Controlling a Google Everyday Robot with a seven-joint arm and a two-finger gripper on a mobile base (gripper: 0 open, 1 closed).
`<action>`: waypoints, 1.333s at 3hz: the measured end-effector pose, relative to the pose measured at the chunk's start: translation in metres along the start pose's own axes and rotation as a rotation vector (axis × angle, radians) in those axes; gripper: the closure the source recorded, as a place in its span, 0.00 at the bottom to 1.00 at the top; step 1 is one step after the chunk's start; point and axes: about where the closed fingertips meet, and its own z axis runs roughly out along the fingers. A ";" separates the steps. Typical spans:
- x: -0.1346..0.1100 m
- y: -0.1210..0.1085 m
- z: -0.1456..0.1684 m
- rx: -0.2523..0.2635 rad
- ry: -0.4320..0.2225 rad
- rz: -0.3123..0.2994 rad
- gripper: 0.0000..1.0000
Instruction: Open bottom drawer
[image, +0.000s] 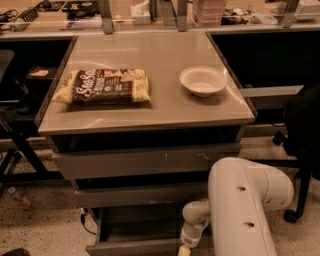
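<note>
You've got two items on the tabletop (160, 50): snack bag (102, 86) flat at 9 o'clock, probably popcorn; white bowl (203, 80) upright at 3 o'clock, well apart. Gripper (185, 250) low, 6 o'clock.

The table (150, 107) has a plain tan top. The snack bag (102, 86) is dark brown with white letters and pale yellow ends. The bowl (203, 80) is creamy white. The bottom drawer (135, 246) is plain grey, inside too. The top drawer (145, 161) is grey with pale scratches. The arm (240, 205) is white. The gripper (184, 251), pale yellow, sits low at the bottom drawer's front. The floor (45, 220) is speckled.
</note>
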 end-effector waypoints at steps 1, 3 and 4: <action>0.000 0.001 -0.003 0.000 0.000 0.000 0.00; 0.047 0.051 -0.005 -0.063 0.027 0.048 0.00; 0.069 0.082 0.003 -0.112 0.062 0.043 0.00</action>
